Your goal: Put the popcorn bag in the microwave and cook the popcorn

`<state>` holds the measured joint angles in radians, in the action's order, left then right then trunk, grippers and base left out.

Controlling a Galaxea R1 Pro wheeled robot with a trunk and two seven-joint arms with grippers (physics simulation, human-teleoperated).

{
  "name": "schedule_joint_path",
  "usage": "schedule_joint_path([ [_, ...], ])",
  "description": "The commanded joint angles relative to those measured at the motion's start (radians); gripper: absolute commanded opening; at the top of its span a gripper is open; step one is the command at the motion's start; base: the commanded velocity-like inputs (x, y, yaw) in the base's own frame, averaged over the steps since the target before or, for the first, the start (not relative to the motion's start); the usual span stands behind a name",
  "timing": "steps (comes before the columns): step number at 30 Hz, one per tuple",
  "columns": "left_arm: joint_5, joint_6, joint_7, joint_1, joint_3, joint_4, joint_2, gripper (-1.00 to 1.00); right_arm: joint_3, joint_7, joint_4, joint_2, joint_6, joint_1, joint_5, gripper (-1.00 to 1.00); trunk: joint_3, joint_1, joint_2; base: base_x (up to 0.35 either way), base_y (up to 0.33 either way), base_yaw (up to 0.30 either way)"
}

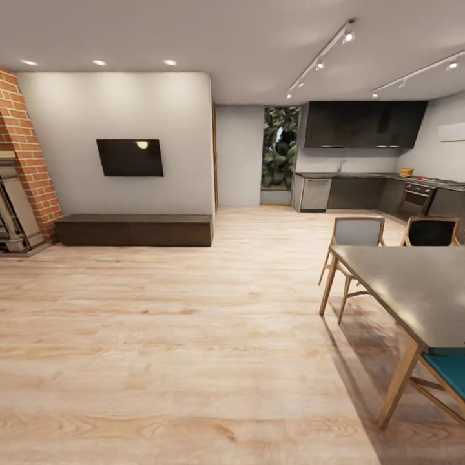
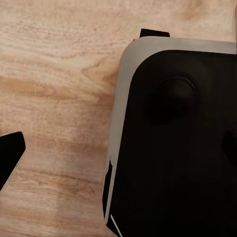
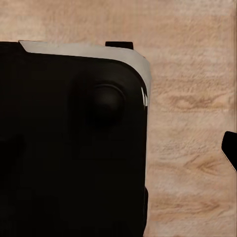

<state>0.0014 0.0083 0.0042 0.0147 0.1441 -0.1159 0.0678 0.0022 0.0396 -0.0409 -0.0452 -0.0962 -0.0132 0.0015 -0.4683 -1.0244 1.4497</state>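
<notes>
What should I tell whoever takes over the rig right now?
Grippers: both wrist cameras look down at the wood floor and the robot's dark base; finger state cannot be told, nothing seen held.
Position: in the living area, the kitchen far ahead to the right, past the dining table.
Done: nothing visible yet.
Left: drive to the kitchen, find the popcorn bag and microwave, load, heat.

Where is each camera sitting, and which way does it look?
Head view: up on the robot's head, facing across the wooden floor toward the far kitchen, past a dining table.
Left wrist view: on the left arm, looking down at the robot's dark base.
Right wrist view: on the right arm, looking down at the base.
Both wrist views share base and floor.
</notes>
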Motion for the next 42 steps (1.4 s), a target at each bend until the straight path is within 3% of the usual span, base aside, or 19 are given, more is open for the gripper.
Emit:
schedule_joint_path([
  [1, 0.000, 0.001, 0.000, 0.001, 0.005, -0.002, 0.000, 1.00, 0.000, 0.003, 0.001, 0.000, -0.004, 0.000, 0.000, 1.00, -0.001, -0.001, 0.000, 0.341, 0.000, -0.134],
  [14, 0.000, 0.001, 0.000, 0.001, 0.004, -0.002, 0.000, 1.00, -0.001, 0.003, 0.001, 0.000, -0.004, -0.001, 0.000, 1.00, -0.001, -0.001, 0.000, 0.341, 0.000, -0.196],
  [42, 0.000, 0.001, 0.000, 0.001, 0.005, -0.002, 0.000, 1.00, 0.001, 0.005, 0.001, 0.000, -0.002, -0.001, 0.001, 1.00, -0.001, -0.001, 0.000, 0.341, 0.000, -0.088],
])
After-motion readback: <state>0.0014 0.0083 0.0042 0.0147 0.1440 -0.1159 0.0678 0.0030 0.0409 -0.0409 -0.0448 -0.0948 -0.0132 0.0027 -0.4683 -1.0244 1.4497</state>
